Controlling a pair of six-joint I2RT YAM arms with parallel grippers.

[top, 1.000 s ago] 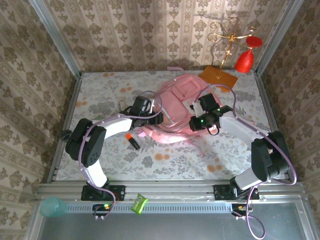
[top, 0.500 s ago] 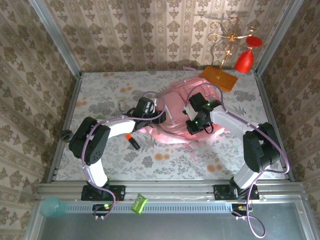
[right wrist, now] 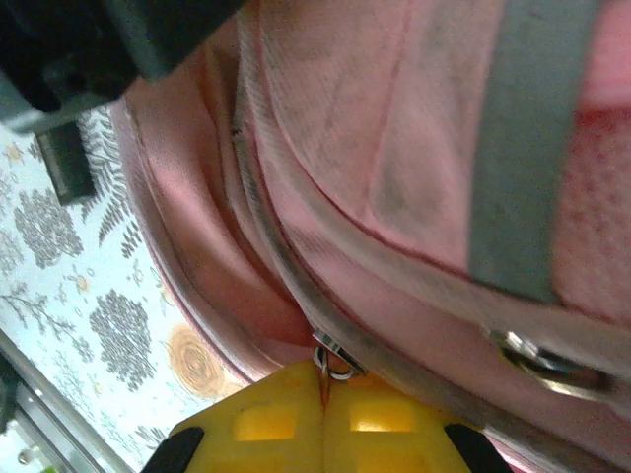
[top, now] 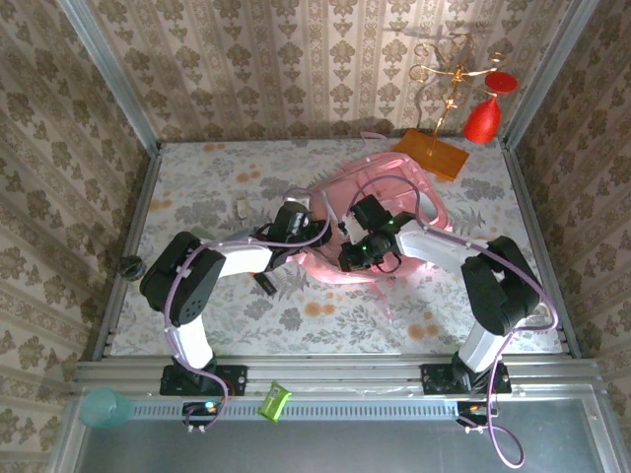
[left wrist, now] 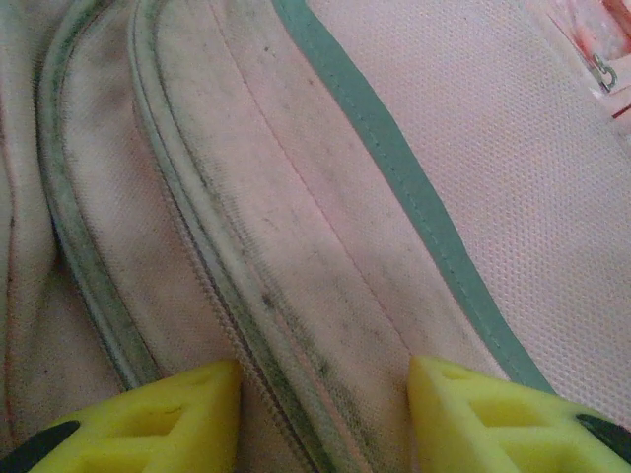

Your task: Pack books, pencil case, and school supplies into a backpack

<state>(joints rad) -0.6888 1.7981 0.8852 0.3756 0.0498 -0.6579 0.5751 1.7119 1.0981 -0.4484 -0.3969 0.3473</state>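
The pink backpack [top: 389,202] lies on the table right of centre. My right gripper [top: 355,254] is at its near edge, shut on the metal zip pull [right wrist: 333,363]; the yellow fingertips [right wrist: 271,424] meet below the ring. My left gripper [top: 314,233] rests on the backpack's left side, and its yellow fingers [left wrist: 148,424] stand apart, astride a grubby zip seam [left wrist: 246,325] in the pink fabric [left wrist: 473,148]. A short black-and-orange pen [top: 264,284] lies on the table under the left forearm. The books and the pencil case are out of view.
An orange flat stand base [top: 432,153] with a gold stem and red ornament [top: 483,118] stands at the back right. A small pale item [top: 242,207] lies left of the backpack. A green object [top: 274,402] and a teal cup [top: 104,406] sit on the front rail.
My right gripper has slid left along the backpack's near edge, still shut. My left gripper has moved right onto the backpack, and its jaws have narrowed a little.
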